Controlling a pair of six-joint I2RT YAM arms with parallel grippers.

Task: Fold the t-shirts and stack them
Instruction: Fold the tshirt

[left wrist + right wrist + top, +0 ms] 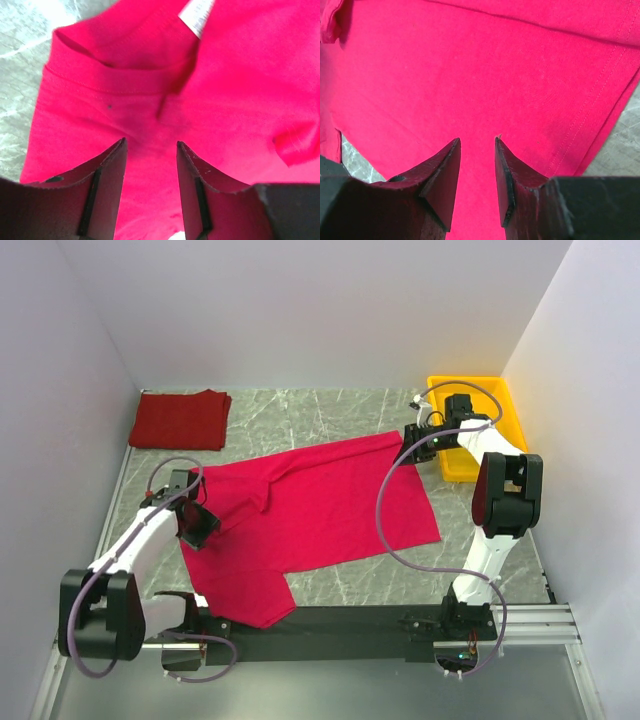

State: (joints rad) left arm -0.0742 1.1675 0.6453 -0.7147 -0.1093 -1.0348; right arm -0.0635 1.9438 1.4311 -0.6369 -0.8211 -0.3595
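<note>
A bright crimson t-shirt (320,510) lies spread across the middle of the table, one sleeve reaching the near edge. Its collar and white neck label (196,15) show in the left wrist view. My left gripper (198,525) (151,142) hovers over the shirt's left end by the collar, jaws open, cloth beneath and nothing pinched. My right gripper (412,452) (477,139) sits over the shirt's far right corner near the stitched hem (600,100), also open over flat cloth. A darker red t-shirt (180,420) lies folded at the back left.
A yellow tray (490,400) stands at the back right, just behind the right arm. White walls close in the grey marble table (330,405) on three sides. A black rail (350,625) runs along the near edge.
</note>
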